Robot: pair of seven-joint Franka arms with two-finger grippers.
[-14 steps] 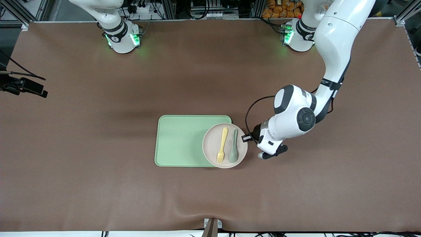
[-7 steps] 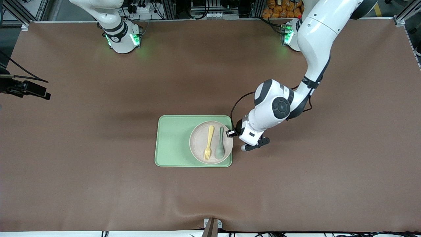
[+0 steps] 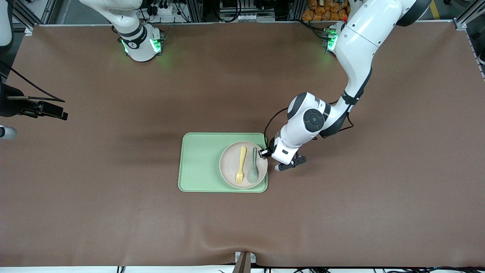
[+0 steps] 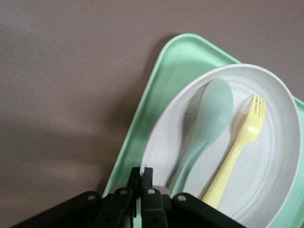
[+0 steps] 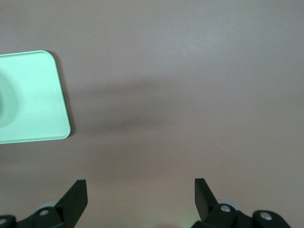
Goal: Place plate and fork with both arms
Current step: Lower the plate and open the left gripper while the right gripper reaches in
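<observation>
Brown matting covers your surface (image 3: 113, 170) from end to end. Pale green tray (image 3: 199, 163) sits near the middle, a little toward the front camera.

Plate (image 3: 231, 172), off-white and speckled, lies on the tray at the end toward the left arm's side, its rim close to the tray's edge there. Fork (image 3: 240, 165), pale yellow, lies in the plate with tines toward the front camera. Muted green spoon (image 3: 253, 169) lies in the plate just beside the fork, on the side toward the left arm, bowl also toward the front camera. The two are parallel and apart.

Your left tool (image 4: 141, 183): fingers pinched narrow on the plate's rim, at the edge nearest the left arm's end of the surface. The left wrist view shows both black fingertips (image 4: 147, 178) pressed together over the rim, with the spoon's handle running up close beside them. In the front view the left arm (image 3: 356, 49) reaches down from its base and bends at the wrist just beside the tray.

Your right tool (image 5: 141, 197): fingers spread wide, holding nothing. It hangs over bare matting, with a corner of the tray in its wrist view. The right arm (image 3: 125, 19) is moving in from the left edge of the front view.
</observation>
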